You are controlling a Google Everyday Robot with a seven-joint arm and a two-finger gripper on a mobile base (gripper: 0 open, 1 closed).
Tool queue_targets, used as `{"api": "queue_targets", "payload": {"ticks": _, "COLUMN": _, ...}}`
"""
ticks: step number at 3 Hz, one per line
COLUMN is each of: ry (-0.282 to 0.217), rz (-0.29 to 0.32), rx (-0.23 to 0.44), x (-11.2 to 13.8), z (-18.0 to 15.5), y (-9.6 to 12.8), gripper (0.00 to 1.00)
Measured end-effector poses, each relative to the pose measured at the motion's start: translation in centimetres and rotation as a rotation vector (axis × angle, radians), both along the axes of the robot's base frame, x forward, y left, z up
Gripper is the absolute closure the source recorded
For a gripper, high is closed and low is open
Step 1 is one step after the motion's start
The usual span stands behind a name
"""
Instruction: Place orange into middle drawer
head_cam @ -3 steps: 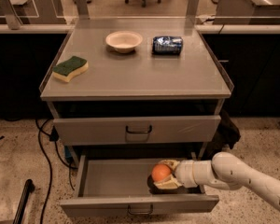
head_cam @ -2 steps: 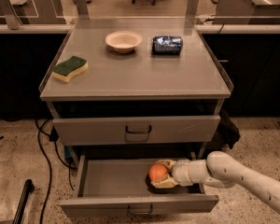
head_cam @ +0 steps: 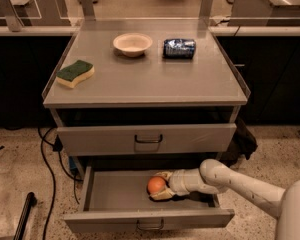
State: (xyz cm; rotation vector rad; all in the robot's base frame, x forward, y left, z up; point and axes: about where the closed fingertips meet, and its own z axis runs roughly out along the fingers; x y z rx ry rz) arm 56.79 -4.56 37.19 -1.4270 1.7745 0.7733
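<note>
The orange (head_cam: 155,185) is inside the open middle drawer (head_cam: 115,191), low over its floor near the centre. My gripper (head_cam: 156,186) reaches in from the right, with one pale finger (head_cam: 163,175) behind the orange and one in front of it. The fingers are closed against the fruit and hold it. The white arm (head_cam: 240,184) crosses the drawer's right side. The drawer front with its dark loop handle (head_cam: 150,227) faces the camera. The upper drawer (head_cam: 147,138) is shut.
On the cabinet top (head_cam: 150,84) lie a green-and-yellow sponge (head_cam: 75,73) at the left, a cream bowl (head_cam: 132,44) and a blue can (head_cam: 179,48) on its side at the back. Black cables (head_cam: 47,164) trail on the floor at the left.
My gripper has moved left inside the drawer with the orange in it, from the right part toward the centre. The items on top have not moved.
</note>
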Motion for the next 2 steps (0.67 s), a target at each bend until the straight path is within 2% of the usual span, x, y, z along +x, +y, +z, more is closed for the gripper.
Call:
{"api": "queue_targets", "payload": {"ticks": 1, "ry": 0.001, "rz": -0.002, "rx": -0.005, "x": 0.35, "z": -0.59, "y": 0.35, "gripper": 1.0}}
{"api": "queue_targets", "payload": {"ticks": 2, "ry": 0.002, "rz": -0.002, "rx": -0.005, "x": 0.35, "z": -0.59, "y": 0.35, "gripper": 0.81}}
